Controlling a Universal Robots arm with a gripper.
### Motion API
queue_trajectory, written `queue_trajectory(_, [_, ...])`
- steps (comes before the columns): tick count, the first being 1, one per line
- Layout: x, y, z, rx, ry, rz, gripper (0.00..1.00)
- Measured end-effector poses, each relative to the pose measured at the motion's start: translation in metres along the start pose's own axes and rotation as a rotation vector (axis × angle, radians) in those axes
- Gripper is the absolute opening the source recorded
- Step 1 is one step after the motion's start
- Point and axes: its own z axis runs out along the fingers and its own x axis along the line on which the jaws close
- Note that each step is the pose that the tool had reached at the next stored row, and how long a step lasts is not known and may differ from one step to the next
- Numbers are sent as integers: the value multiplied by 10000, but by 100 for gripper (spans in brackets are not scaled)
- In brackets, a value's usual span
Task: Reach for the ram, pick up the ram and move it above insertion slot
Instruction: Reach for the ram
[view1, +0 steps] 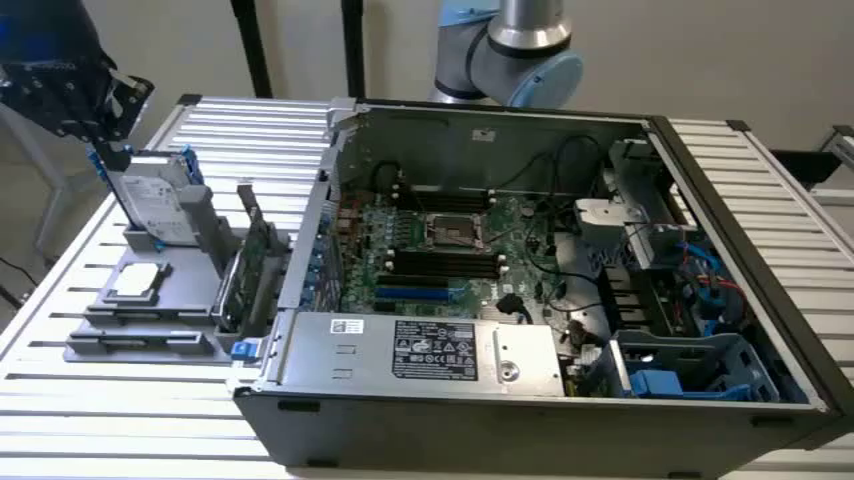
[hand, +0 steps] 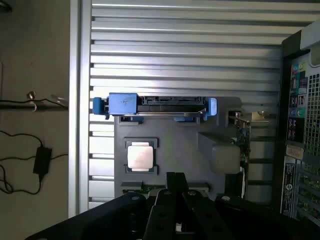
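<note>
The claw (view1: 91, 120) hangs high over the slatted table (view1: 120, 420), with its two fingers pressed together and nothing between them that can be seen. Below it stands a grey tray (view1: 187, 300) with several holders. The ram (hand: 145, 189) sits in the narrow holder at the tray's edge; in the wrist view it is a thin greenish strip just behind the closed fingertips, partly covered by them, and the claw does not touch it. One place farther from the claw there is a square recess with a silver processor chip (hand: 139, 156) lying flat in it. Beyond the chip, a hard drive in a blue frame (hand: 157, 106) stands upright in its own holder – in the exterior view this drive (view1: 150, 205) is the thing that rises nearest under the claw. On the tray's side toward the computer, an expansion card (view1: 254, 268) stands on its edge. Well apart from the claw, toward the exterior view's right, is the open computer case (view1: 534, 430). Inside it lies the green motherboard (view1: 461, 215) with its black insertion slots (view1: 434, 263), a power supply box (view1: 414, 350) with a label along the near wall, and a blue plastic cage (view1: 681, 372) in the corner farthest from the claw.
</note>
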Motion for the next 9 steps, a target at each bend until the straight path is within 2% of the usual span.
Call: queue_trajectory(9, [0, 0, 0, 0, 0, 0, 11])
